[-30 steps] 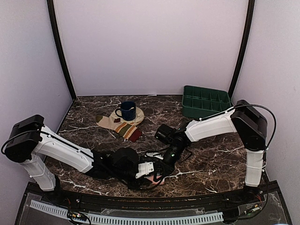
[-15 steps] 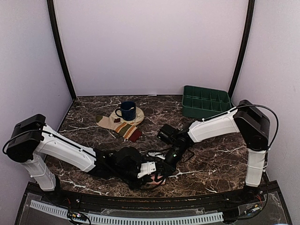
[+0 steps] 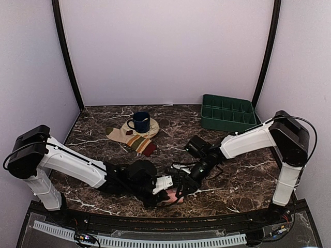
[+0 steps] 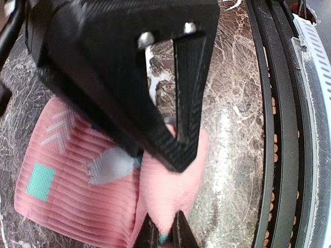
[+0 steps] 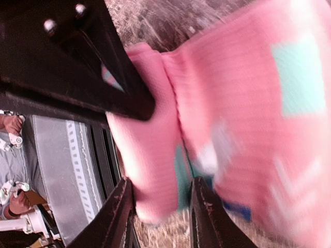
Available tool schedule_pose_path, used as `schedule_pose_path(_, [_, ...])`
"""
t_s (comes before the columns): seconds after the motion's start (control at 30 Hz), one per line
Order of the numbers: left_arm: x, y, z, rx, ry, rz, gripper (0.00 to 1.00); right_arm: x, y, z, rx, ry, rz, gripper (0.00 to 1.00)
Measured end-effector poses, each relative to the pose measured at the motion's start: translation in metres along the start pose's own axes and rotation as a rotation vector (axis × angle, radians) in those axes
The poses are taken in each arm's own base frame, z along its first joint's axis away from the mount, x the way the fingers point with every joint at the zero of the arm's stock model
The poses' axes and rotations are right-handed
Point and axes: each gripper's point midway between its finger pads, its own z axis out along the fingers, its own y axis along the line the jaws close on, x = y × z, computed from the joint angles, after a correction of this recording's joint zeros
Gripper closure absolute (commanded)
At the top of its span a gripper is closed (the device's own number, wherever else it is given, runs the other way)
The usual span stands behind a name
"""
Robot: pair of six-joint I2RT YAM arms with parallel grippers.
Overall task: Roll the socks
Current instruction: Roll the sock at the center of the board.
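The pink sock (image 3: 171, 196) with pale mint patches lies partly rolled near the table's front edge, ribbed and flat on one side (image 4: 77, 181) and rolled at its edge. My left gripper (image 4: 164, 227) is shut, pinching the pink roll at its tip. My right gripper (image 5: 160, 194) is open, its fingers standing on either side of the roll (image 5: 147, 155) with gaps showing. Both grippers meet over this sock (image 3: 175, 190). The cream striped sock (image 3: 137, 141) lies flat at the back left, apart from both arms.
A blue mug (image 3: 139, 122) stands on a round tan coaster (image 3: 151, 127) that overlaps the striped sock's middle. A green compartment tray (image 3: 227, 112) sits at the back right. The black front rail (image 4: 279, 129) runs close beside the pink sock.
My left gripper has closed on the pink sock's rolled edge. My right gripper has opened off the roll, and its arm has swung right.
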Motion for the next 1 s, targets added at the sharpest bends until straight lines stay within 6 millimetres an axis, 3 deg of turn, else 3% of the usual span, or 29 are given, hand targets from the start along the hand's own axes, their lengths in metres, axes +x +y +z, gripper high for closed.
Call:
schedule_pose_path(0.3, [-0.001, 0.000, 0.000, 0.085, 0.057, -0.048, 1.00, 0.018, -0.009, -0.022, 0.079, -0.054, 0.083, 0.66])
schedule_pose_path(0.8, [-0.004, 0.001, 0.002, 0.316, 0.157, -0.178, 1.00, 0.015, -0.011, -0.079, 0.400, -0.325, 0.030, 0.66])
schedule_pose_path(1.0, [-0.005, 0.001, 0.002, 0.402, 0.186, -0.230, 1.00, 0.015, 0.004, -0.082, 0.526, -0.369, -0.059, 0.66])
